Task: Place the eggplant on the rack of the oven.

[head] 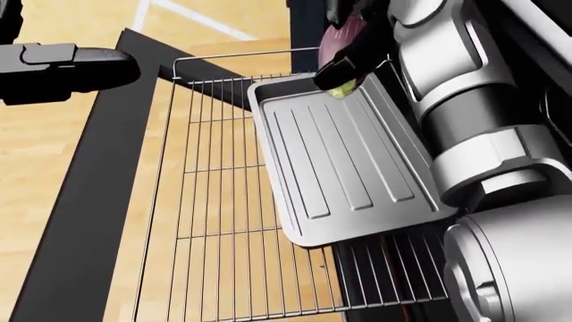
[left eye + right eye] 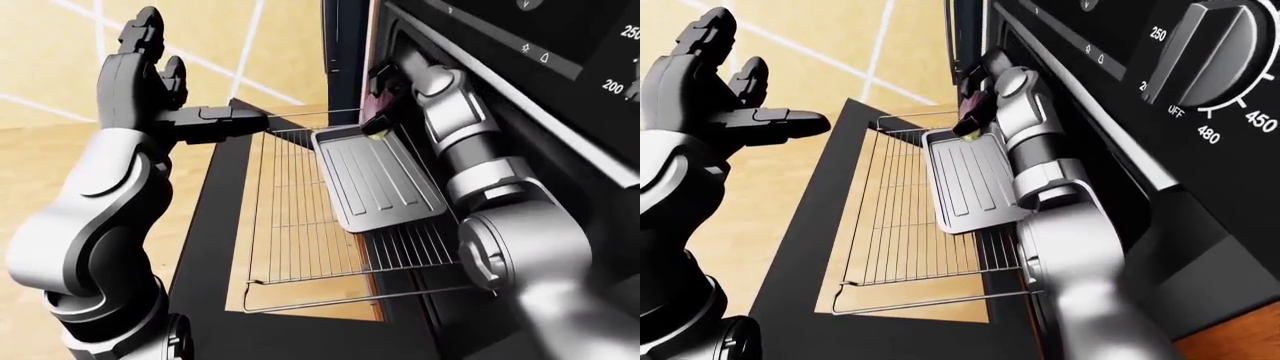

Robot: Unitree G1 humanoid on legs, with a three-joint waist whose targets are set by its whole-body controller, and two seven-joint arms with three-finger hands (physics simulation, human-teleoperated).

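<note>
Up at the top centre of the head view, the right hand (image 1: 344, 64) has its dark fingers closed round the eggplant (image 1: 342, 37), purple with a greenish stem end pointing down, hanging just above the far end of the baking tray (image 1: 344, 168). That tray lies on the pulled-out oven rack (image 1: 210, 221) over the open oven door (image 2: 205, 247). At the upper left of the left-eye view the left hand (image 2: 150, 75) is raised, fingers spread, holding nothing. Carrying looks nearly finished; what remains, I judge, is lowering and releasing the eggplant so it rests on the tray.
</note>
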